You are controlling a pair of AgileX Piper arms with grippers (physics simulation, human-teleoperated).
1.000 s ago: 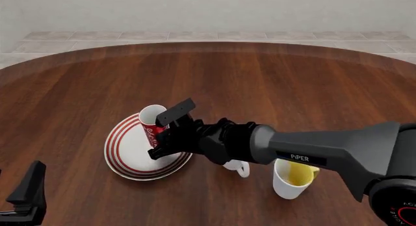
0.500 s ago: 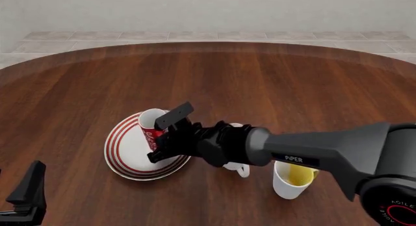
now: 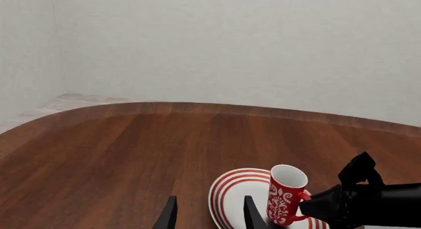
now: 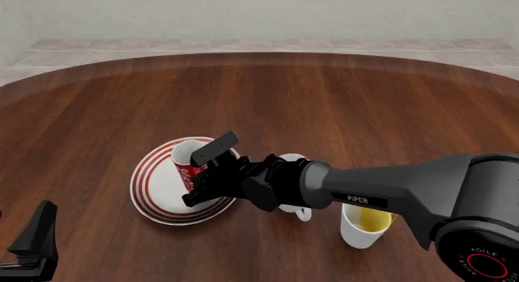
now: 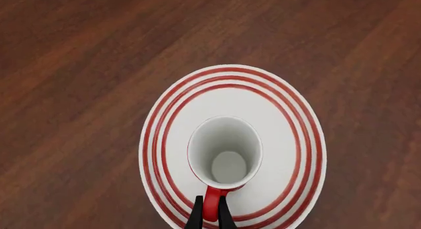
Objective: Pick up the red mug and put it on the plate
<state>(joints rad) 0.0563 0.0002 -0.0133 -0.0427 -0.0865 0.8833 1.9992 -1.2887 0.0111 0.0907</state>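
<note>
The red mug (image 4: 186, 162), tall with white swirls and a white inside, stands on the plate (image 4: 158, 191), a white round one with red rings. My right gripper (image 4: 203, 172) is shut on its handle. From above in the right wrist view, the red mug (image 5: 225, 150) sits near the middle of the plate (image 5: 289, 120), and the fingers (image 5: 197, 218) pinch the red handle (image 5: 210, 207). In the left wrist view the red mug (image 3: 287, 194) leans slightly on the plate (image 3: 233, 194). My left gripper (image 3: 209, 216) is open and holds nothing, low at the table's near left (image 4: 36, 236).
A white handled mug (image 4: 297, 210) sits just right of the plate, mostly hidden under my right arm. A white mug with a yellow inside (image 4: 365, 224) stands further right near the front. Brown table (image 4: 324, 106) stretches beyond.
My right gripper has lowered the red mug a little and shifted it slightly toward the plate's middle. The left arm has not moved.
</note>
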